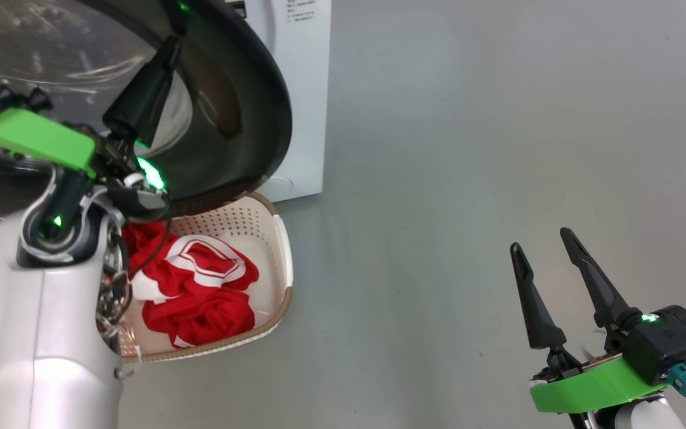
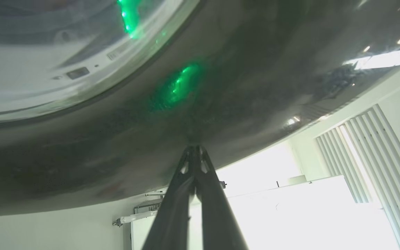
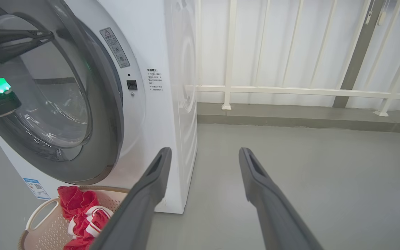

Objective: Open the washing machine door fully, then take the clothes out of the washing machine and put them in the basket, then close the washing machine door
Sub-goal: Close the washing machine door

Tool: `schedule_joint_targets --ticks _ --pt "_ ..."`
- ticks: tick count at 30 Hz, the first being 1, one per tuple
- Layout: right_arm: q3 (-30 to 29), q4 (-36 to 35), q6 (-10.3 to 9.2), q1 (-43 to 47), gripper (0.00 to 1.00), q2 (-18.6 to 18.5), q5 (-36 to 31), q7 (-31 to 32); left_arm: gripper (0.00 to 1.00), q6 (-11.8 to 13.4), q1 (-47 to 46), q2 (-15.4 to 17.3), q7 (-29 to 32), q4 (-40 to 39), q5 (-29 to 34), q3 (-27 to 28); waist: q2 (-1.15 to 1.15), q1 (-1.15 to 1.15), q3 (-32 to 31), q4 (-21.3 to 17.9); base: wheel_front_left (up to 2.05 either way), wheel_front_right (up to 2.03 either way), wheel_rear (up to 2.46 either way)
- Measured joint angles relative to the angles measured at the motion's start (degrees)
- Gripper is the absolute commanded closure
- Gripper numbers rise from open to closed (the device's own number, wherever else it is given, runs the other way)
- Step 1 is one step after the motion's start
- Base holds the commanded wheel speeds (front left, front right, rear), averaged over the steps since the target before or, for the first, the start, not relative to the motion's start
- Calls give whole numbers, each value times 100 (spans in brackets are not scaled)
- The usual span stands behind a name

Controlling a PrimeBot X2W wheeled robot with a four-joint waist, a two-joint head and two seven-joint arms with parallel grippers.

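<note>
The washing machine door (image 1: pixel 248 119) is the item under work. The left pincer (image 1: pixel 171 47) is clenched with nothing between its fingers, and in the left wrist view its joined tips (image 2: pixel 194 149) meet the door's glossy black rim (image 2: pixel 221 86), just beside the glass bowl. The right pincer (image 1: pixel 540 239) is released and empty, fingers spread, low over bare floor (image 1: pixel 468 149) at the near right, well apart from everything.

Progress, as judged: the clothes (image 1: pixel 200 292) lie bunched in the basket (image 1: pixel 286 262), so the unloading looks done. Whether anything is left in the drum cannot be told. The step in hand appears to be closing the door by pushing on its outer face. In the right wrist view the door (image 3: pixel 111 104) stands at an angle to the front of the washing machine (image 3: pixel 158 121) and is not yet latched. That closing is what is left.

Edges and room: the basket sits on the floor at the foot of the machine, on the left, and the door's lower rim overhangs its far end. The gap between them looks small, so the swing could brush the basket's brown rim. The left forearm crosses above the basket's near-left side. To the right of the machine the floor is open out to the white railing (image 3: pixel 290 90) at the far side.
</note>
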Motion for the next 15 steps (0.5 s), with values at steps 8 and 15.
schedule_joint_targets --ticks 8,15 --pt "-2 60 0 4 0 0 178 0 68 -41 548 -8 -345 -101 289 -42 0 0 -148 260 0 0 0" --pt "-31 103 0 12 0 -1 198 0 0 -144 1261 35 -824 -777 980 -331 0 0 -365 567 0 0 0"
